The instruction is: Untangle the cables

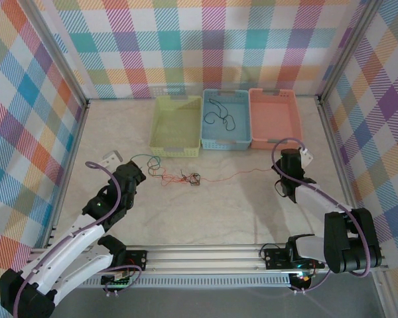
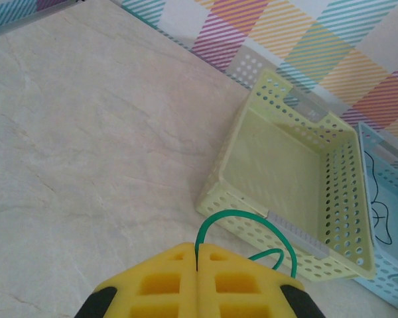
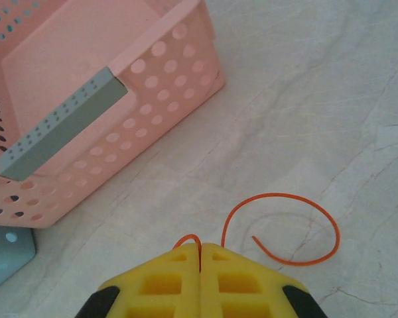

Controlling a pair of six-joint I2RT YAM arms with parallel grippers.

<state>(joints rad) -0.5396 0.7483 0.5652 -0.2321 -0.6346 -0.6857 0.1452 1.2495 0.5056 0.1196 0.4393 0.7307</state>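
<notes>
Since both sets of pads are pressed flat together, each has a thin strand nipped. The left gripper (image 2: 198, 255) is closed on the green cable (image 2: 242, 217), which loops up toward 12. The right gripper (image 3: 200, 255) is closed on the orange cable (image 3: 298, 222), with the free tail curling above the table (image 3: 331, 99) at 3.

From above, the knot (image 1: 188, 177) lies mid-table, with the left gripper at its 9 and the right gripper at its 3. The orange strand lies along the table between the knot and the right gripper.

Cables look light, limp, thin and smooth-sheathed. A hard pull probably slips a strand through the pads or tightens the knot. Better hold is likely close to the knot, easing loops apart gently.

At 12 are the yellow basket (image 1: 160, 136), the blue basket (image 1: 242, 142) with a black cable (image 1: 219, 114) inside, and the pink basket (image 1: 275, 140).
</notes>
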